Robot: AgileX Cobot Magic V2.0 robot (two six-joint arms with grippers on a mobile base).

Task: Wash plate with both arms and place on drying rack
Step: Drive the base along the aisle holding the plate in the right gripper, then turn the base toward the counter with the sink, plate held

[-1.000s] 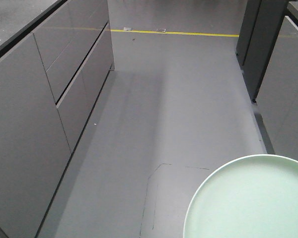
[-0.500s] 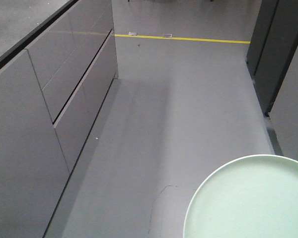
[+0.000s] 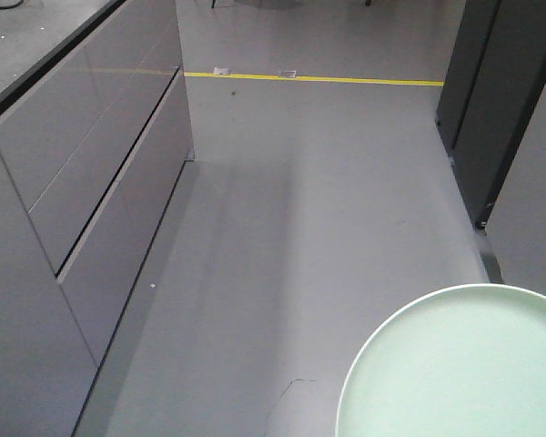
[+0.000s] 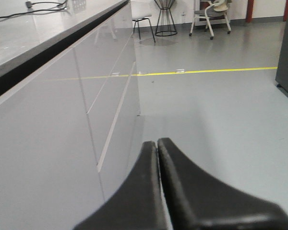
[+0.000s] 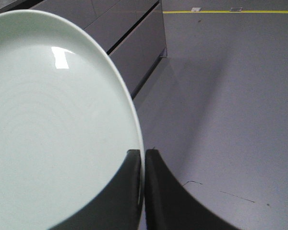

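Plate (image 3: pixel 460 373) — pale mint-green, glossy, with a low raised rim — is at the near right of the front view. The lower and right frame edges cut it off, and it is held tilted up on edge above the grey floor (image 3: pixel 318 228). In the right wrist view the plate (image 5: pixel 53 124) fills the left half and carries one bright highlight on its face.

The right fingers (image 5: pixel 149 160) are clamped on the plate's rim, one finger on each face, with the rim edge running between them. The left fingers (image 4: pixel 159 146) are closed against each other tip to tip and point out over the floor, well apart from the plate.

Surroundings:
- A run of grey drawer fronts (image 3: pixel 91 173) lines the left side from near to far, under a dark-edged bench (image 4: pixel 33 38).
- A black cable (image 4: pixel 43 5) lies on the far end of the bench.
- A yellow line (image 3: pixel 346 80) crosses the floor at the far end.
- A tall dark cabinet (image 3: pixel 487 100) stands at the far right.
- Beyond the line — in the left wrist view — stand a wire stand (image 4: pixel 165 19) and a chair (image 4: pixel 212 13).
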